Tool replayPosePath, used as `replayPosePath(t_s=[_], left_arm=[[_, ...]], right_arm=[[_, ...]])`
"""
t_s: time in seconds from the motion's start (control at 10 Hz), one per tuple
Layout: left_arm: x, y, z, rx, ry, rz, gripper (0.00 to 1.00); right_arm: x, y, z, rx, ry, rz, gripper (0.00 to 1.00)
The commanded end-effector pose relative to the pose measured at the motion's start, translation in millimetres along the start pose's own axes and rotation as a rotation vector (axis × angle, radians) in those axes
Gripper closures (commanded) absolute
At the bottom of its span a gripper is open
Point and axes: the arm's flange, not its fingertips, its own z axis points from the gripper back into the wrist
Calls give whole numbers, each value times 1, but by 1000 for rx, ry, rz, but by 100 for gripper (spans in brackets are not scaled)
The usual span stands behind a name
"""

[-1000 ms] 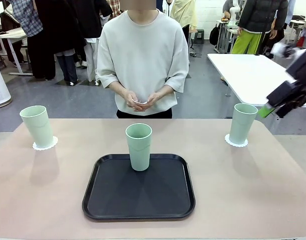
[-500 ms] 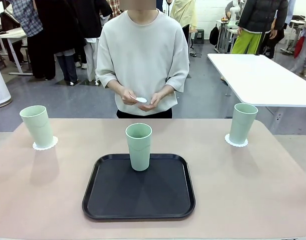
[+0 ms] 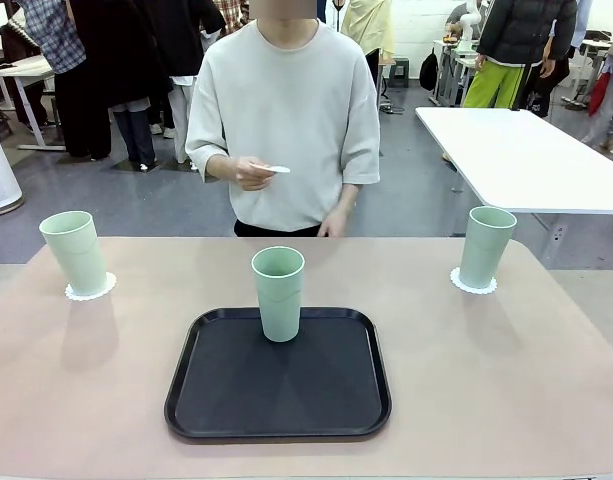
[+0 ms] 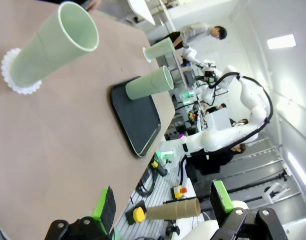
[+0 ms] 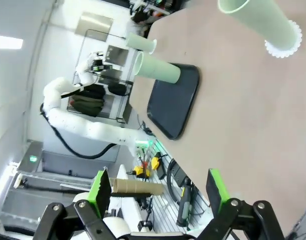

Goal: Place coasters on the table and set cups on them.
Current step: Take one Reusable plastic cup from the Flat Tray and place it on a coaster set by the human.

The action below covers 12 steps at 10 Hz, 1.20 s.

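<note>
Front view: tan table point(image 3: 506, 380) bears black tray point(image 3: 326, 385).

Far ahead of the right jaws, the cup point(image 5: 262, 22) is cut by the top edge, part of its rim lost. The thin white piece point(image 3: 277, 169) in the person's hand point(image 3: 251, 173) is too small to identify; the other hand point(image 3: 333, 224) dips behind the far edge of the table point(image 3: 486, 400).
</note>
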Motion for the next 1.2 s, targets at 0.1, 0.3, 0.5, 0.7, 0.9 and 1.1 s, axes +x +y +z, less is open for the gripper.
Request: replayPosePath(t_s=[0.1, 0.3, 0.5, 0.7, 0.9, 1.1], left_arm=[[1, -3, 2, 6, -3, 13, 0], [1, -3, 2, 6, -3, 13, 0], [1, -3, 2, 6, -3, 13, 0], [1, -3, 2, 6, -3, 13, 0], [1, -3, 2, 6, -3, 13, 0], [1, -3, 2, 6, -3, 13, 0]], right_arm=[[1, -11, 27, 18, 31, 16, 0], [-2, -8, 20, 22, 11, -3, 0], [-2, -8, 20, 22, 11, -3, 0], [-2, -8, 20, 22, 11, -3, 0], [-2, -8, 20, 22, 11, -3, 0], [-2, -8, 20, 22, 11, -3, 0]])
